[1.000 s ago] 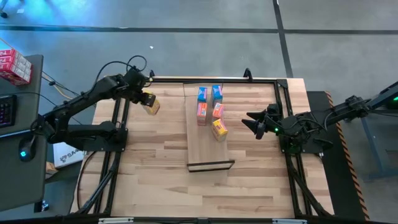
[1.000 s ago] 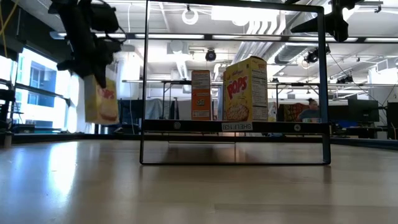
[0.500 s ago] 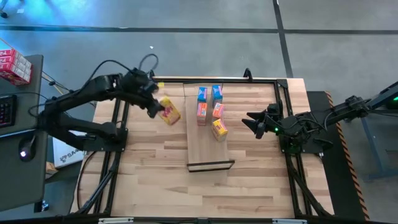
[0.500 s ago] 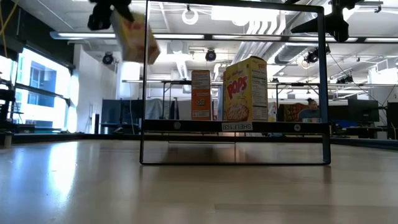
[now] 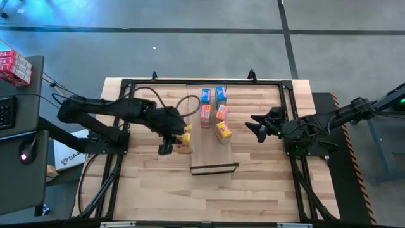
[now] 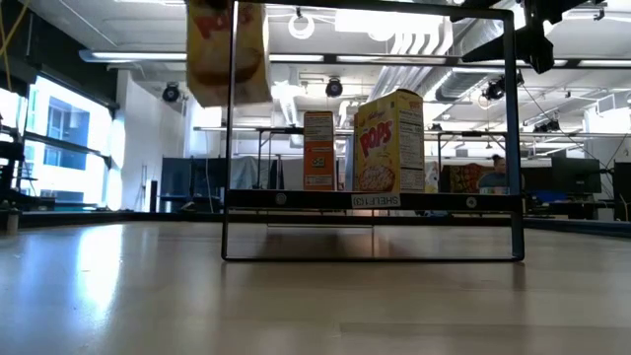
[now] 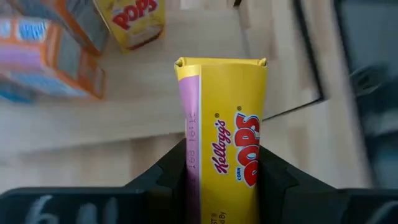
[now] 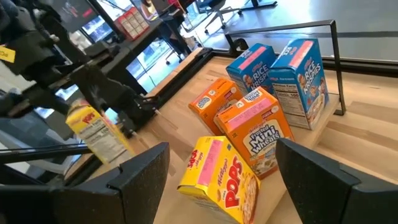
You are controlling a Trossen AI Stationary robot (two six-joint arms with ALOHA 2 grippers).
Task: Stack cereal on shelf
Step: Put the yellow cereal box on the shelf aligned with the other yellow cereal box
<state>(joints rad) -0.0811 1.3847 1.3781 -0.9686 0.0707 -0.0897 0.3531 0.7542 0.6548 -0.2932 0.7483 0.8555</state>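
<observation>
My left gripper [image 5: 175,136] is shut on a yellow cereal box [image 5: 184,142] beside the left long edge of the shelf board [image 5: 212,155]. In the low view the box [image 6: 227,49] hangs high above the table. The left wrist view shows the box [image 7: 224,124] between my fingers. Two blue boxes [image 5: 213,95], two orange-pink boxes [image 5: 213,113] and another yellow box [image 5: 223,131] stand on the board's far half. My right gripper [image 5: 255,127] is open and empty, right of the board, facing the boxes [image 8: 222,149]. My left gripper pinches the yellow box between its two fingers, one on each of two opposite sides [image 7: 186,168], near one end of the box. The rest of the box sticks out ahead of the fingers. The box is lifted clear, roughly upright and slightly tilted in the low view.
Black metal frames stand at the board's short ends [image 5: 214,168] and show as a tall frame in the low view [image 6: 373,258]. The near half of the board is bare wood. A black frame [image 5: 120,126] runs around the tabletop.
My left gripper has carried the yellow box from the table's far left toward the right and the near edge, up to the shelf board's left edge. The box has risen from already in the air beside the frame to higher above the table and has turned about.
</observation>
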